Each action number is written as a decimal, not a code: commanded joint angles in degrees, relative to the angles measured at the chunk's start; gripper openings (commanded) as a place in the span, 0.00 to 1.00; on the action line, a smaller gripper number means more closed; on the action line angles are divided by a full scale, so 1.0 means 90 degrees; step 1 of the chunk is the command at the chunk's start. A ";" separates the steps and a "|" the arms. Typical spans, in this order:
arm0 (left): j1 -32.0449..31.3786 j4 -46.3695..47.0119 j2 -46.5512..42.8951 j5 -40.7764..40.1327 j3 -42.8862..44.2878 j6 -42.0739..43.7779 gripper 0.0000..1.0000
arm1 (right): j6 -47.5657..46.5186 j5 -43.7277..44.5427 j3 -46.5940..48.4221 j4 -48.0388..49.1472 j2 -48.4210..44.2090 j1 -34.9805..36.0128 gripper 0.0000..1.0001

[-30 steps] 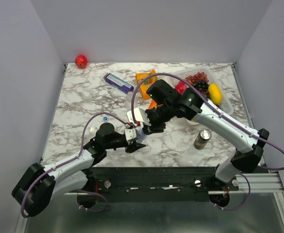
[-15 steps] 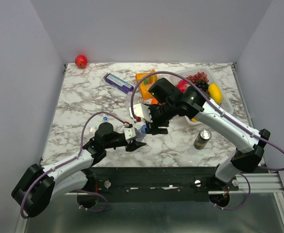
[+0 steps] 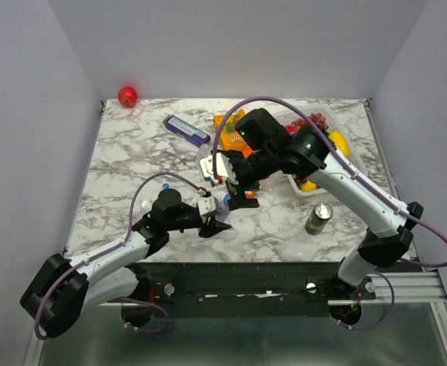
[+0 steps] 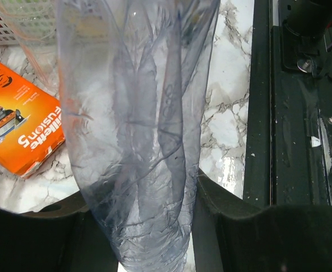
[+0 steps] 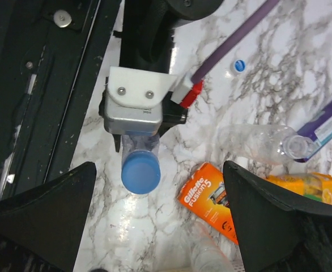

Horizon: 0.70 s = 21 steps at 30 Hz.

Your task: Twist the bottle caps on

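**Item 1: bottle** (image 5: 140,148). Clear plastic, clenched in the left claw (image 3: 213,215) just behind its neck. It is held off the desk (image 3: 132,152), with its long axis running toward 1 o'clock in the top view, at the right arm.

**Item 2: blue cap** (image 5: 140,173). Seated on that neck. How far it is threaded, cannot tell.

**Item 3: right claw** (image 3: 241,197). Released, fingers spread wide, empty. This is the arm farther from the cap. In its wrist view the cap lies between the fingers, off-centre toward 9 o'clock, so a re-grip likely needs that small shift.

**Spares:** second bottle (image 5: 262,144), lying uncapped; loose cap (image 5: 239,66).
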 commanded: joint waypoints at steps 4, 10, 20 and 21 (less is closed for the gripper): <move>0.0176 -0.0004 -0.0040 0.0193 0.0215 -0.0307 0.00 | -0.0728 -0.0233 0.0056 -0.0932 0.0346 0.0102 1.00; 0.0449 0.0298 -0.0011 0.0134 0.0234 -0.0735 0.00 | -0.0640 0.0021 -0.0323 -0.0962 0.0211 0.0092 1.00; 0.0821 0.0523 -0.0030 0.0115 0.0196 -0.1176 0.00 | -0.0201 0.0421 -0.0686 -0.0893 0.0151 0.0092 1.00; 0.0840 0.0562 -0.0040 0.0095 0.0176 -0.1196 0.00 | -0.0162 0.0451 -0.0706 -0.0903 0.0132 0.0092 1.00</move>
